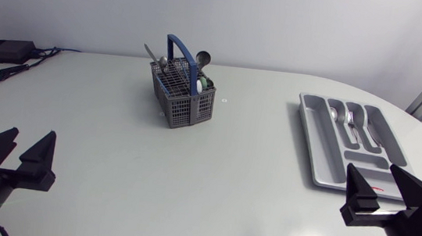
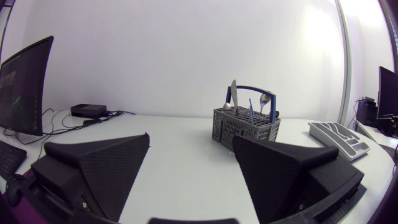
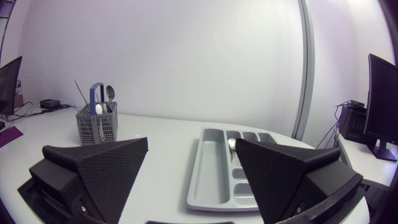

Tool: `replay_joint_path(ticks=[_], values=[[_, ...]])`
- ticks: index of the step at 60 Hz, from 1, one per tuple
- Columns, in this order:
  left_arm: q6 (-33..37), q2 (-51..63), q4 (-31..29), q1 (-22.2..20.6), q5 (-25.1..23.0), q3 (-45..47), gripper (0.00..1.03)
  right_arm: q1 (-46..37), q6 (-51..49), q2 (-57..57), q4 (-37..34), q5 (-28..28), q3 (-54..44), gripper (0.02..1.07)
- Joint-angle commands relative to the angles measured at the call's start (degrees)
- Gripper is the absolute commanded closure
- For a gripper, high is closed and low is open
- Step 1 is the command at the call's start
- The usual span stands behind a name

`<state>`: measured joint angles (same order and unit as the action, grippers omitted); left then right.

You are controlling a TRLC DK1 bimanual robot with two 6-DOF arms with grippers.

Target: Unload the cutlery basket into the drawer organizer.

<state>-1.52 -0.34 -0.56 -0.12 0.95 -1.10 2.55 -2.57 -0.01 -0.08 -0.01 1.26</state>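
Note:
A grey cutlery basket (image 1: 182, 95) with a blue handle stands at the back middle of the table, holding several pieces of cutlery, among them a knife and a spoon. It shows far ahead of my left gripper (image 2: 193, 165) as the basket (image 2: 246, 128). The grey drawer organizer (image 1: 325, 157) lies at the right with a spoon and a fork (image 1: 351, 126) in its compartments. My left gripper (image 1: 24, 157) is open near the front left edge. My right gripper (image 1: 384, 193) is open just in front of the organizer (image 3: 211, 165); the basket (image 3: 97, 127) stands far off to its side.
A black box with cables (image 1: 2, 50) sits at the table's back left corner. A small white speck (image 1: 225, 100) lies to the right of the basket. A red mark (image 1: 377, 188) shows in the organizer's near compartment.

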Motion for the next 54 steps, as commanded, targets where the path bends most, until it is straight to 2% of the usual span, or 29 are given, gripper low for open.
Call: replay_joint_path(ticks=[1, 25, 39, 49, 54], values=[[-1.29, -0.28, -0.23, 0.30, 0.02, 0.93, 0.05, 0.35, 0.99, -0.34, -0.28, -0.25, -1.34, 0.06], [-1.82, -0.54, 0.12, 0.38, 0.10, 0.49, 0.05, -0.09, 1.07, -0.43, 0.34, 0.19, -1.34, 0.06], [-2.26, 3.06, -0.41, 0.47, 0.19, -5.75, 0.06, 4.48, 1.07, 0.10, 0.25, 0.54, 2.96, 0.06], [-4.37, 14.14, -0.41, -0.14, 0.19, -12.43, 0.06, 8.79, 1.34, 10.38, 2.89, 3.17, 8.76, 0.06], [-5.16, 19.50, -0.50, -1.90, 0.28, -15.16, 0.06, 9.85, 1.34, 17.33, 5.17, 3.88, 11.84, 0.06]])
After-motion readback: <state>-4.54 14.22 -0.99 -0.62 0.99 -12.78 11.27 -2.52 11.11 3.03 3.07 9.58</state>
